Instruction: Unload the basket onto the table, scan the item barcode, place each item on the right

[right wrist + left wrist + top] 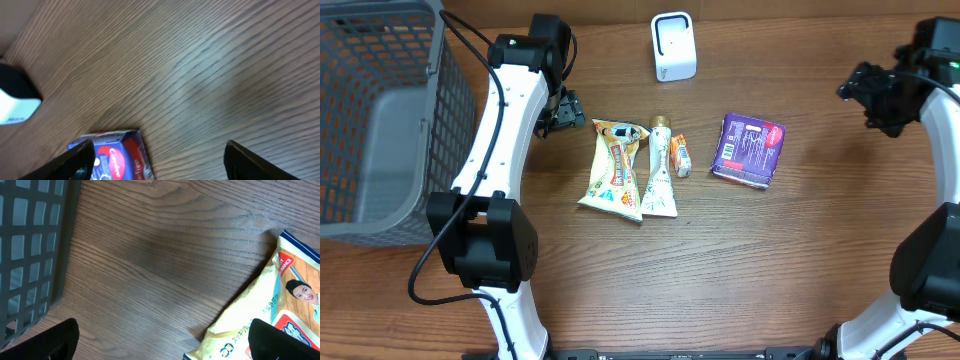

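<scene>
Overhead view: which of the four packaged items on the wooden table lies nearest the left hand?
The flat yellow plastic snack pouch, leftmost in the row; the cream tube, small orange box and purple box lie farther right.

Brown wood-grain table [800, 260]. Far left: grey mesh plastic basket [380, 120]. Top centre: small white boxy scanner [674, 46] w/ dark window. Mid-table, L to R: flat yellow snack pouch [616, 168], cream tube w/ gold cap [660, 170] touching it, small orange-white packet [679, 156] just beside, purple rectangular pack [749, 149] apart. Left gripper [570, 110] btwn basket & pouch; right gripper [855, 92] far right, well apart from items.
</scene>
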Controlling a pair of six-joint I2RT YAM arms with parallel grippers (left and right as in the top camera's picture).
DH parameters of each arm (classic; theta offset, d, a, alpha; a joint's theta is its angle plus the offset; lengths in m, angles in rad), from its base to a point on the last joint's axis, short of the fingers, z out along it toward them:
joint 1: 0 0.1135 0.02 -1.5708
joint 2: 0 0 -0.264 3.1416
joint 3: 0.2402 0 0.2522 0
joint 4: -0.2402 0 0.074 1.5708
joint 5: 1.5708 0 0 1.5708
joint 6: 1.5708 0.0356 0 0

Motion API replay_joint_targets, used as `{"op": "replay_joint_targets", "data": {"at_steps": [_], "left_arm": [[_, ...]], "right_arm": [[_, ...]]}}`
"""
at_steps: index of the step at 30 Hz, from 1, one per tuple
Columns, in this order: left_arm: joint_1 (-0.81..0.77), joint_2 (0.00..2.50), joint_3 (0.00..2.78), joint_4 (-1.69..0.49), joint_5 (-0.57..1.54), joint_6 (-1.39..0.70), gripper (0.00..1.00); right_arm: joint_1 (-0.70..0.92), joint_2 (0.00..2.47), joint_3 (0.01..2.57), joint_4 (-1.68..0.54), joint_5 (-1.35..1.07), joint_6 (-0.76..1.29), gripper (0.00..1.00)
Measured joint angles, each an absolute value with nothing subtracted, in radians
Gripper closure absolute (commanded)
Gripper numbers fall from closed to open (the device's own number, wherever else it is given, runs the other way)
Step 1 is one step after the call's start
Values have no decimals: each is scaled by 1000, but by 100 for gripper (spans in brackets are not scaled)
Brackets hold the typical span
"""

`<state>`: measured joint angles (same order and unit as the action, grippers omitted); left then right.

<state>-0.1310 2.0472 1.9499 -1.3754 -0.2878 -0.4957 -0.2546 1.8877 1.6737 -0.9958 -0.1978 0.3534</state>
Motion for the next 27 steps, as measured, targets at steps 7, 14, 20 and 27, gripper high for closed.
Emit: {"op": "replay_joint_targets", "data": {"at_steps": [7, 14, 20, 27], "left_arm": [[-131, 2047, 1950, -1375, -288, -496, 0], [-131, 2047, 1950, -1375, -288, -496, 0], [-131, 2047, 1950, -1375, -288, -496, 0], [-131, 2047, 1950, -1375, -288, -496, 0]], "right_arm": [[-203, 1888, 1617, -928, -202, 366, 18], [-93, 1888, 1454, -848, -207, 396, 18], [-7, 1888, 1378, -788, -240, 411, 20], [110, 1888, 1376, -771, -259, 418, 29]]}}
